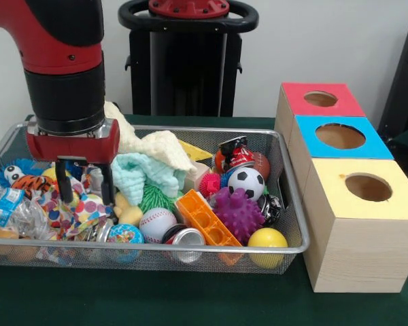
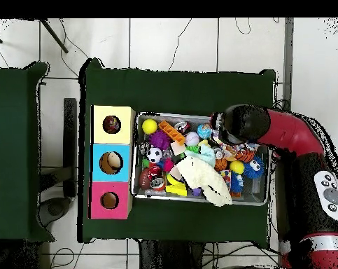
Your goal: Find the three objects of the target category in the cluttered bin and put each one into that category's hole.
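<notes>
Gripper [image 1: 86,185], fingers spread wide and empty, hangs over the spotted cloth [image 1: 75,210] at the left end of the wire basket [image 1: 190,250]; I would drop straight down and pinch a raised fold only, avoiding the neighbouring can [image 1: 183,238] and baseball [image 1: 156,223].
</notes>
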Robot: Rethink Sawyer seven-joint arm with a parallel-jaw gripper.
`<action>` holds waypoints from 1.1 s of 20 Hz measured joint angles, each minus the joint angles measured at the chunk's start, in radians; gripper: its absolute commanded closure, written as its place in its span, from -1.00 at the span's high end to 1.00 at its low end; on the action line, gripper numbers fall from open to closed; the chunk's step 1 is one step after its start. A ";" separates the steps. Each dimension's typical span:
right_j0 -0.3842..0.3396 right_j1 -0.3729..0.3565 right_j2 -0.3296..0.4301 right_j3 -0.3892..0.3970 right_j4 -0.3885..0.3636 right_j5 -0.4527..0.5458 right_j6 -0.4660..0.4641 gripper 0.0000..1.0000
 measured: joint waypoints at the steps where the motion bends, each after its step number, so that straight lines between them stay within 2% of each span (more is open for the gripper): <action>1: 0.000 0.000 -0.003 0.000 0.000 0.000 0.000 1.00; 8: 0.000 0.008 -0.009 0.000 -0.024 0.000 0.000 1.00; 22: -0.018 0.036 -0.009 0.013 -0.130 -0.012 0.000 1.00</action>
